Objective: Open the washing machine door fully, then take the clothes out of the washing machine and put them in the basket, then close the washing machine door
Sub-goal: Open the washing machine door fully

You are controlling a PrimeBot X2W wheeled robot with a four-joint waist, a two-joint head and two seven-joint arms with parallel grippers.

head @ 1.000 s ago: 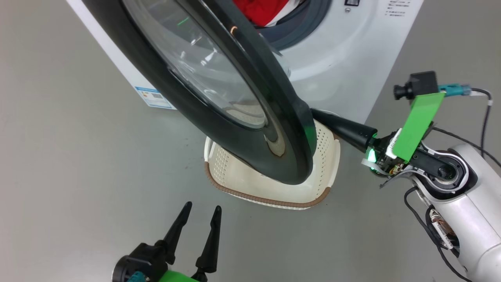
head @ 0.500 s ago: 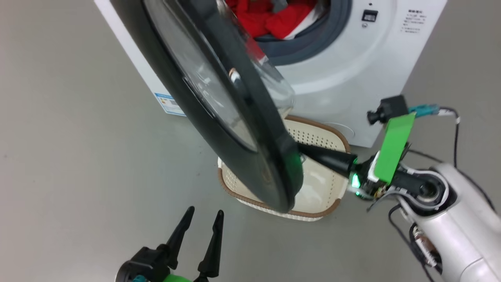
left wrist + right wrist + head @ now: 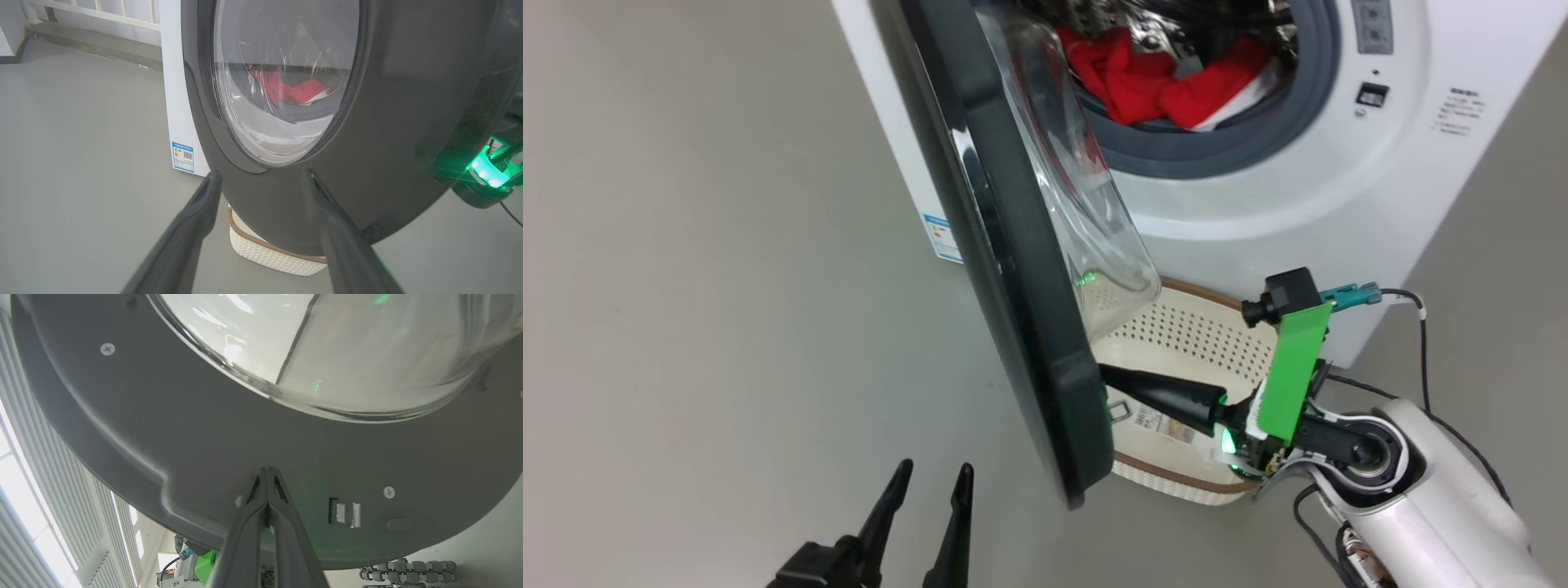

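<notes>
1 washing machine door swung out from the washing machine. Right tool pinched shut, empty, tips on the door's inner face. Left tool spread wide, empty, near the door's outer side. 1 basket sat on the floor below the door. Red clothes were in the drum, count unclear.

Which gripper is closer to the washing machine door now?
Right. The right gripper, shut, has its tips against the inner face of the washing machine door, near its lower edge; the left gripper hangs open on its outer side, apart.
</notes>
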